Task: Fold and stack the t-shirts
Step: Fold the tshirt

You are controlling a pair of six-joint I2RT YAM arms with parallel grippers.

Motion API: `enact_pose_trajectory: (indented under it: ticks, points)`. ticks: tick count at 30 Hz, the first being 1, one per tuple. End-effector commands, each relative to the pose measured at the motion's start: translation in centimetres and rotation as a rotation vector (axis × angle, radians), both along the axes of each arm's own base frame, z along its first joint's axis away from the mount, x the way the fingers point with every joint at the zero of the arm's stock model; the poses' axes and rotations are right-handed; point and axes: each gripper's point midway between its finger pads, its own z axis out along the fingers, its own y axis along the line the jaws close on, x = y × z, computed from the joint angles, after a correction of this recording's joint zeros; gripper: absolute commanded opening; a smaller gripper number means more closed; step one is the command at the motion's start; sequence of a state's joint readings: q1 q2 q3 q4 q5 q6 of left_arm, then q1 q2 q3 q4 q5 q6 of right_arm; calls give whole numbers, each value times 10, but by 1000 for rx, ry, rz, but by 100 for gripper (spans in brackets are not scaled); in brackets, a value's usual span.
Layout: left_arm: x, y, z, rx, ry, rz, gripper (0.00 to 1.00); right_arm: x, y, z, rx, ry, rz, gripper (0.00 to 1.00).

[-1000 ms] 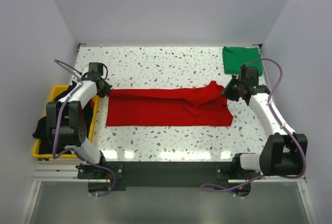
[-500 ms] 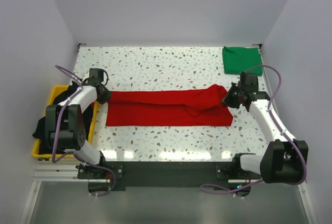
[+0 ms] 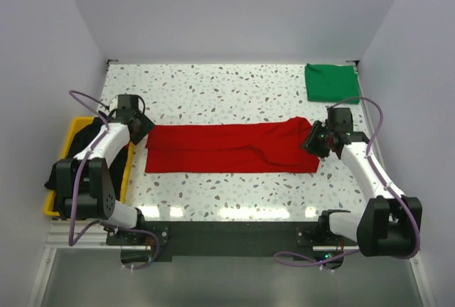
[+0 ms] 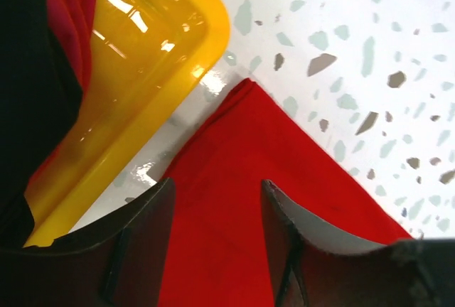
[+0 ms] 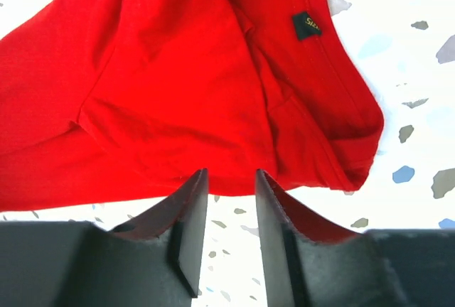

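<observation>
A bright red t-shirt (image 3: 227,148), folded into a long band, lies flat across the middle of the table. My left gripper (image 3: 143,128) hovers at its left end, open, with red cloth (image 4: 234,179) showing under the gap between the fingers (image 4: 217,187). My right gripper (image 3: 313,141) is at the shirt's right end, open, its tips just short of the cloth edge (image 5: 178,87), speckled table showing between them (image 5: 231,176). The collar label (image 5: 306,25) faces up. A folded green t-shirt (image 3: 330,82) lies at the back right corner. A black t-shirt (image 3: 62,168) hangs in the bin.
A yellow bin (image 3: 53,206) stands off the table's left edge beside the left arm; in the left wrist view its rim (image 4: 153,72) lies close to the red shirt's corner, with black and red cloth (image 4: 71,8) inside. White walls enclose three sides.
Both grippers were shut on the red shirt's ends and have opened and let go. The raised right end has settled onto the table.
</observation>
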State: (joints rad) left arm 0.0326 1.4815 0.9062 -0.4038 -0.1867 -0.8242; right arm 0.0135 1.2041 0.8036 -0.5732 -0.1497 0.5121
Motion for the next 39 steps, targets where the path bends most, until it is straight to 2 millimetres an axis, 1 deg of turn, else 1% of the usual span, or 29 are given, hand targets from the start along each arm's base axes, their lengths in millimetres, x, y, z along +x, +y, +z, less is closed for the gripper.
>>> enact_pose_trajectory:
  ticks: [1,3,5,6,7,8,9,10,11,12,14,16,17,19,20,21,22,23,24,25,26,27,28,29,32,33,36,39]
  points:
    - [19,-6,32,-13,-121,-67,57,8,1,21,-3,-74,28,40]
    - [19,-13,32,-18,-114,-91,57,13,3,26,7,-96,36,44]
    - [20,-15,36,-2,-116,-92,56,17,8,31,22,-114,48,44]
    - [20,-25,37,-1,-124,-118,55,20,12,30,22,-116,61,44]
    - [22,-30,39,-5,-134,-126,53,22,13,31,13,-122,64,44]
    - [23,-41,39,-10,-138,-154,52,24,15,30,7,-120,64,44]
    - [24,-47,35,-13,-127,-165,51,26,21,26,1,-113,79,44]
    - [25,-51,34,-12,-124,-171,50,29,23,26,-1,-114,77,45]
    - [25,-62,33,-13,-119,-196,50,35,23,25,-5,-123,70,44]
    - [26,-66,29,-16,-114,-205,49,39,23,21,-10,-110,66,44]
    - [25,-76,26,-19,-110,-231,49,48,16,19,-42,-109,41,44]
    - [25,-78,22,-22,-102,-237,48,64,12,17,-61,-109,19,44]
    - [26,-78,24,-21,-105,-236,48,71,7,16,-77,-111,-5,44]
    - [29,-76,27,-12,-104,-231,48,90,3,14,-77,-106,-25,44]
    - [32,-76,29,-10,-104,-229,48,96,2,14,-63,-103,-39,44]
    - [37,-76,32,-7,-107,-229,48,108,-1,16,-51,-129,-52,44]
    - [39,-76,32,-6,-105,-229,49,121,-1,21,-37,-152,-58,44]
    - [41,-77,31,-8,-97,-231,49,128,-1,15,-28,-142,-60,44]
    - [46,-78,30,-9,-91,-232,49,137,0,14,-26,-157,-65,44]
    - [48,-80,29,-16,-87,-235,48,148,-1,20,-26,-173,-73,44]
    - [49,-81,27,-20,-79,-238,48,152,-1,7,-30,-137,-75,44]
    - [53,-82,24,-26,-73,-237,48,156,-1,5,-34,-131,-76,44]
    - [55,-85,23,-35,-71,-242,48,164,-3,9,-38,-142,-83,44]
    - [57,-86,17,-41,-59,-244,47,166,-2,-2,-40,-118,-80,43]
    - [65,-89,17,-49,-60,-248,47,175,-1,-3,-43,-115,-72,42]
    - [68,-91,14,-54,-56,-248,47,174,-1,-9,-44,-94,-69,42]
    - [73,-93,10,-65,-50,-250,46,168,-2,-18,-53,-61,-67,38]
    - [75,-94,1,-70,-36,-248,46,164,-4,-23,-62,-54,-73,34]
